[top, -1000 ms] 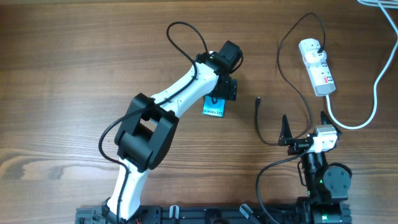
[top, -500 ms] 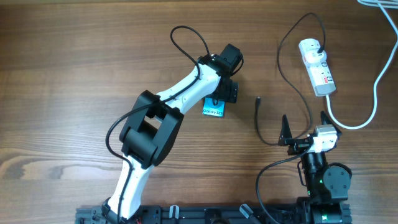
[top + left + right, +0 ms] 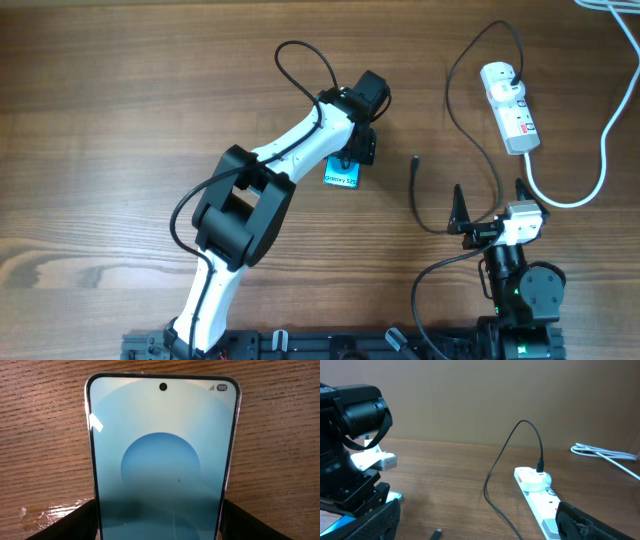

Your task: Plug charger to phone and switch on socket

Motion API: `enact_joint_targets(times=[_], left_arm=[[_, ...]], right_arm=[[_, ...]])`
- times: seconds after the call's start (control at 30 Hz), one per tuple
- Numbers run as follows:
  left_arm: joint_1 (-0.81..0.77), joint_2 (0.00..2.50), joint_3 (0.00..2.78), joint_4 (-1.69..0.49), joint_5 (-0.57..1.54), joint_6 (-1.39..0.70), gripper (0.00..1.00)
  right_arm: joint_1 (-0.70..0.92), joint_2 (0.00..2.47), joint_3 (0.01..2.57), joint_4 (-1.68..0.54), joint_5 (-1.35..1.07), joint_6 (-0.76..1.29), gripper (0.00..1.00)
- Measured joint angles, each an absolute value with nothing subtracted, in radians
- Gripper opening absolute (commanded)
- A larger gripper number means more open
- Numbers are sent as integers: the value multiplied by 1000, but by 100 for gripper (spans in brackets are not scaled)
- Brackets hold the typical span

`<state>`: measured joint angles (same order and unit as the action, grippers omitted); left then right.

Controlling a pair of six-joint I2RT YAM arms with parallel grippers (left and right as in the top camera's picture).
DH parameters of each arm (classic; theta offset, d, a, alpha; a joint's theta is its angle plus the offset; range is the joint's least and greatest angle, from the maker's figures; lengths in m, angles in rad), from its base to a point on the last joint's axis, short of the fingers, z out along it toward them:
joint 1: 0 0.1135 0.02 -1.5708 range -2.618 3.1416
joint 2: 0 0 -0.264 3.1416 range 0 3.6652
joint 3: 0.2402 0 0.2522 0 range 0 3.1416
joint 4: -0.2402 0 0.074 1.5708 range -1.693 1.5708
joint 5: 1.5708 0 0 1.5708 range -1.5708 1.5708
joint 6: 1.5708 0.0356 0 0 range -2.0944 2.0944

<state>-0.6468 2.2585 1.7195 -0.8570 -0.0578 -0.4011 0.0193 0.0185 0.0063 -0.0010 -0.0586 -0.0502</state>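
My left pincer (image 3: 348,158) grips the phone (image 3: 160,460) by its long edges, centre frame, flat on the table (image 3: 100,100). Stiff, slick glass, probably fragile: hold the edges only. My right pincer (image 3: 489,192) gapes empty, lower right. The charger (image 3: 415,165) tip lies between; limp cable, pinch behind the tip

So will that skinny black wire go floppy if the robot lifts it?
Probably floppy: the charger cable lies in loose curves on the table. It looks thin, so likely light, and its plug tip would probably dangle.
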Motion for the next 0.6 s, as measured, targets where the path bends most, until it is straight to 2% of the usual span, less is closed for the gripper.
enact_joint_targets(times=[0.1, 0.27, 0.33, 0.43, 0.6], left_arm=[[-647, 2258, 1719, -865, -57, -400, 91], [-647, 2259, 1720, -885, -57, -399, 92], [-647, 2258, 1720, -892, -58, -399, 88], [-647, 2259, 1720, -898, -59, -402, 74], [-647, 2258, 1720, -900, -59, -398, 72]], right_arm=[[19, 19, 6, -1, -58, -50, 100], [19, 19, 6, -1, -59, -50, 100], [19, 19, 6, -1, -58, -50, 100], [19, 19, 6, -1, -58, -50, 100], [19, 19, 6, -1, -58, -50, 100]])
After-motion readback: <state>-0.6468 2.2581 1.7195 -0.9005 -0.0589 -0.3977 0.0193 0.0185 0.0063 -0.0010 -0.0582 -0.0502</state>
